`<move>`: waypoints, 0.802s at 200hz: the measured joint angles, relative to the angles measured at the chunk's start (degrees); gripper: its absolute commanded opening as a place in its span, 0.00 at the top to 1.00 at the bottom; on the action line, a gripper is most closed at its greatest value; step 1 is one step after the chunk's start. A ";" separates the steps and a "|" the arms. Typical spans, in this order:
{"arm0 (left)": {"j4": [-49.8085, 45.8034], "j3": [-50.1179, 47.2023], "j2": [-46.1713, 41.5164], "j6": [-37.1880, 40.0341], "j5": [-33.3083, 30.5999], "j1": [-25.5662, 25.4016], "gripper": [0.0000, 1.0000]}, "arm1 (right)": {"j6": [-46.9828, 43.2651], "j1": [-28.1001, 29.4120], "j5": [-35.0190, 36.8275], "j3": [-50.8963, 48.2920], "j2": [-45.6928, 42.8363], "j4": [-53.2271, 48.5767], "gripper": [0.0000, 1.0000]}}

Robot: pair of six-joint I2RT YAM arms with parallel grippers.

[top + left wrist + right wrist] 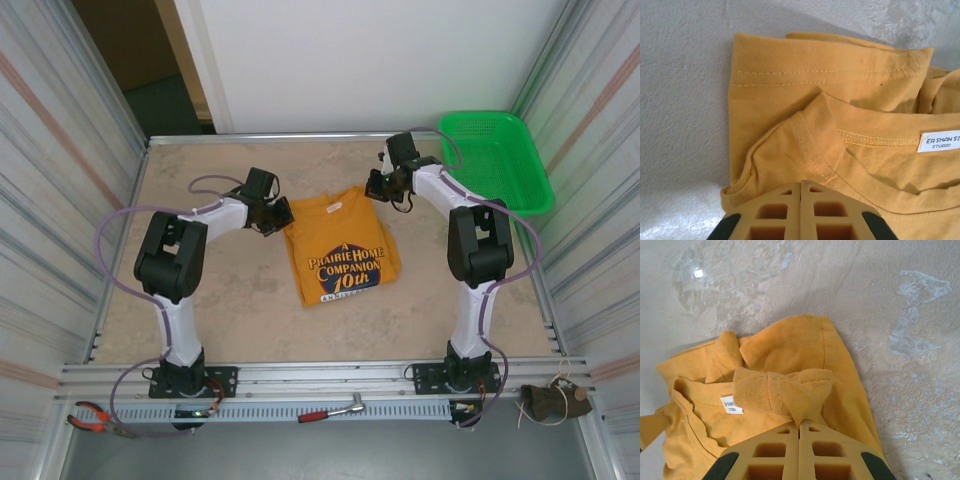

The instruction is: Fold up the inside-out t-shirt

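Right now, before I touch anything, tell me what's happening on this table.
Two robot arms are working on an orange-yellow t-shirt, which lies on the table in a compact rectangle, print up. Both arms reach its collar end. The right gripper is shut on a bunched fold of cloth by the collar, holding it raised a little. The left gripper is shut at the collar's other side; whether it pinches cloth is unclear. A green basket sits at the far right corner.

Matt cloth tee (340, 250), plastic mesh basket (495, 160)
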 measured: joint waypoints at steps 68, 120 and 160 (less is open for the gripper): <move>1.40 -0.02 -1.81 1.97 -1.64 0.00 0.48 | 0.98 -0.04 -0.83 0.07 0.00 0.00 1.00; 0.79 -2.40 -5.11 -0.94 -4.15 -0.92 0.38 | 1.01 -0.07 -1.01 0.63 0.00 0.22 1.00; -0.22 -3.21 -3.69 -3.13 -4.11 -2.03 0.42 | 1.03 -0.07 -1.01 0.63 0.00 0.22 1.00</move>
